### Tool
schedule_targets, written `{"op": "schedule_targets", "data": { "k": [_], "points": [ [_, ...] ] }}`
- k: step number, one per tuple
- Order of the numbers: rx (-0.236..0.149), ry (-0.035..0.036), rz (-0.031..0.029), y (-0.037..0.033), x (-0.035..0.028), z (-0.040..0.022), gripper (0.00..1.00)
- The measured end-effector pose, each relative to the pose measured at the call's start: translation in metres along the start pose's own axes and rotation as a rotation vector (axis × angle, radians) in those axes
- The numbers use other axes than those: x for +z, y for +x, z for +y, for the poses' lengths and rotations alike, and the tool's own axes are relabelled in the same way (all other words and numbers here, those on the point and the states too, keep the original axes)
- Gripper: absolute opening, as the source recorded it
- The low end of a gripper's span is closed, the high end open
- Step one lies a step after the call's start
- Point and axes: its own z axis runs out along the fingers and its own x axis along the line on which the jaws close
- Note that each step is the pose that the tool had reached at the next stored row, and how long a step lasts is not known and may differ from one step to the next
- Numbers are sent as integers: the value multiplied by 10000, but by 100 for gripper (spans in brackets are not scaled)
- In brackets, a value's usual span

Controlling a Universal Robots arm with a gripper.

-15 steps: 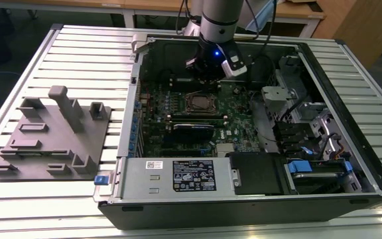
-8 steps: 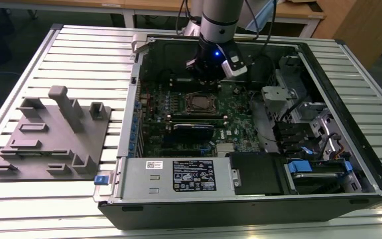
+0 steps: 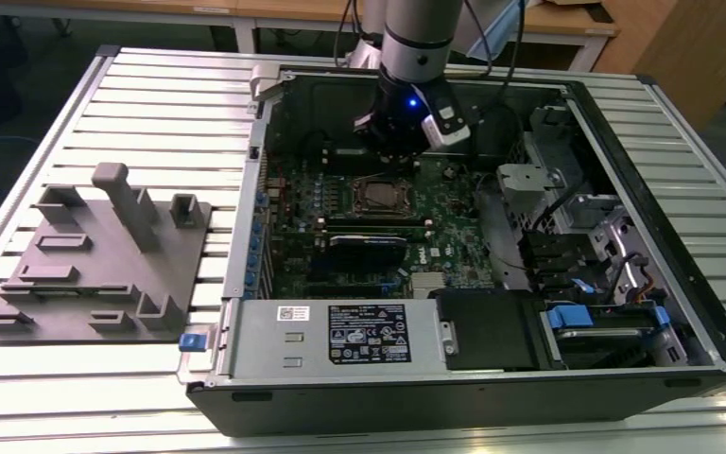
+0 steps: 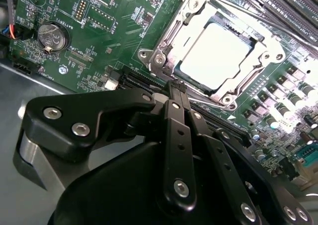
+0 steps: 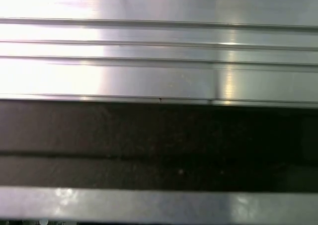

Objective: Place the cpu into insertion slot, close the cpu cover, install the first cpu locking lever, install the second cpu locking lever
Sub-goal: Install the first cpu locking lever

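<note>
The cpu (image 4: 213, 51), a pale silver-grey square, lies in the insertion slot (image 3: 380, 196) on the green board. The silvery cpu cover (image 4: 191, 29) lies flat around it, so the chip shows through the cut-out. Thin wire levers (image 4: 166, 34) run along the frame's sides; I cannot tell whether they are latched. My gripper (image 4: 176, 88) is shut with nothing between its black fingers. Its tip hovers close to one edge of the socket. In the exterior view the gripper (image 3: 395, 159) hangs just beyond the socket's far edge, inside the open computer case.
A power supply box (image 3: 366, 333) with a black label sits at the case's near side. A long black card (image 3: 370, 248) lies between it and the socket. A grey fixture block (image 3: 98, 255) stands on the slatted metal table (image 5: 159, 61) at the exterior view's left. Drive bays (image 3: 590, 265) line the case's right.
</note>
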Motion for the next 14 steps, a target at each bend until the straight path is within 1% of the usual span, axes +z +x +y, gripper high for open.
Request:
{"op": "schedule_targets", "data": {
  "k": [8, 14],
  "points": [
    [-1, -1, -1, -7, 22, -1, 10],
    [-1, 0, 0, -13, 54, -3, 10]
  ]
}}
